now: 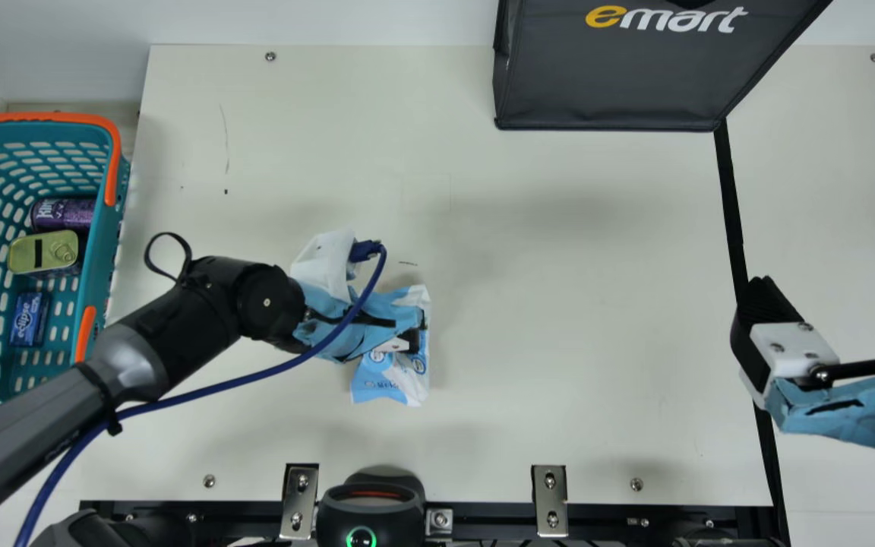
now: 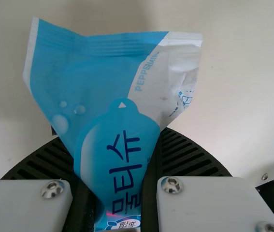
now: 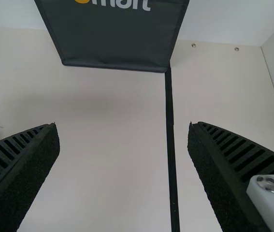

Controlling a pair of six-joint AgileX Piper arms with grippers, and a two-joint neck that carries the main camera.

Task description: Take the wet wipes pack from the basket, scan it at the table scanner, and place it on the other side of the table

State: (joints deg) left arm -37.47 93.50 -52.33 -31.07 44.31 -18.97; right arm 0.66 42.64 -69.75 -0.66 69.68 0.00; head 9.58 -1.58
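Your left gripper (image 2: 117, 157) pinches the blue-and-white plastic wipes pack (image 2: 98, 72) near the rounded black scanner (image 1: 371, 510), presumably baring its code; your right gripper (image 3: 123, 128) is spread.

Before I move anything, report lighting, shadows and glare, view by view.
Main view: soft, diffuse shadows on the table around the wet wipes pack, a green glow on the table scanner; left wrist view: pale sheen on the pack's creased corner, a faint reddish streak near its gripped end; right wrist view: a dim, soft-edged shadow near the shopping bag.
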